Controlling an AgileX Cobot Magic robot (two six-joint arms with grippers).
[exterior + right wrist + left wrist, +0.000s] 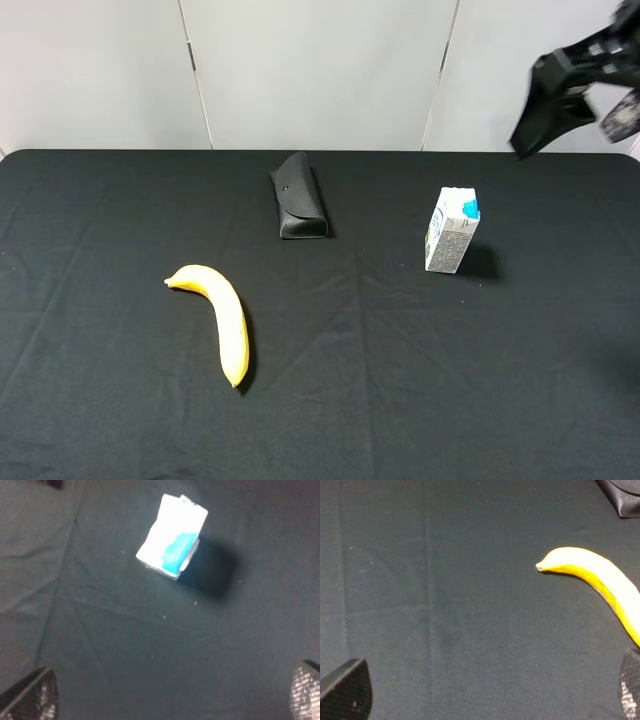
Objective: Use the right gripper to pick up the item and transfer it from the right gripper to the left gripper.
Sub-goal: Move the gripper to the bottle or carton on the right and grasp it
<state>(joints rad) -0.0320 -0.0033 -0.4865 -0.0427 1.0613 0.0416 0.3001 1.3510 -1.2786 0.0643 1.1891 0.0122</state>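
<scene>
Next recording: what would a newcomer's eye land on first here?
The yellow banana lying front-left and the white, blue-topped milk carton standing on the right pop against the black table. A black glasses case at the back centre nearly blends in, and the right gripper hangs open above the carton, holding nothing.

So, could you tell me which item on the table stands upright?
The white milk carton with the blue top; the banana and the black glasses case both lie flat.
</scene>
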